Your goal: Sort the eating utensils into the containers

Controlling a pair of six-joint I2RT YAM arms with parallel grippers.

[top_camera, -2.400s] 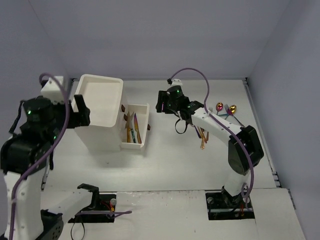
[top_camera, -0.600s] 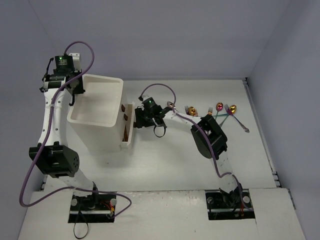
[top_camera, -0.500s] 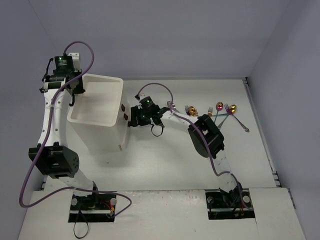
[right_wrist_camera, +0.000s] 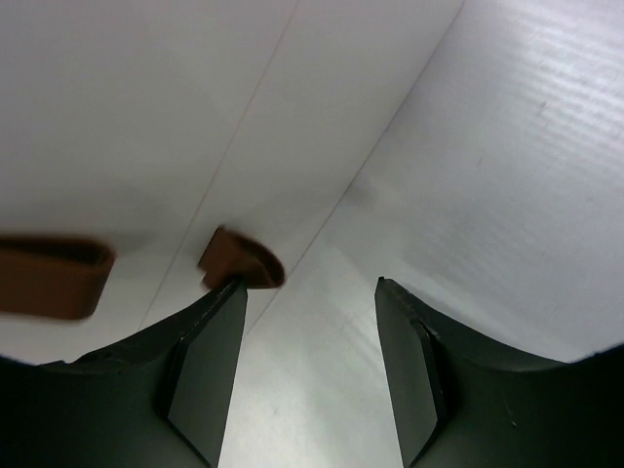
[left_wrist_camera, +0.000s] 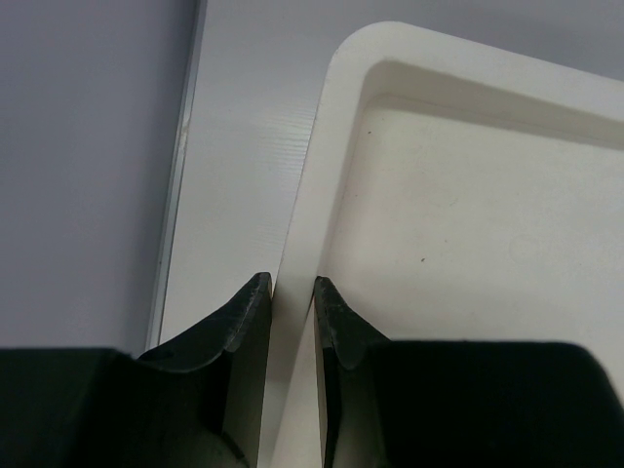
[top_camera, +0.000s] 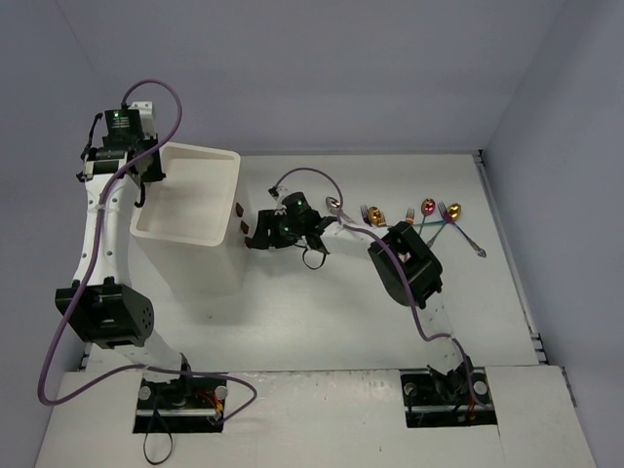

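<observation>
Left hand (left_wrist_camera: 288, 292) pinches the box rim (left_wrist_camera: 331, 117), steadying it. Right hand (right_wrist_camera: 307, 288), half open, has the drawer handle (right_wrist_camera: 239, 261) beside one finger: centre it before closing. Utensils (top_camera: 429, 210) lie on the bench (top_camera: 322, 312) behind it.

The white table (top_camera: 322, 312) bears the drawer unit (top_camera: 195, 195) at left; spoons and forks (top_camera: 429, 209) lie right.

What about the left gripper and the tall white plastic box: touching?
Touching. The left wrist view shows the left gripper clamped shut on the white box's rim.
</observation>
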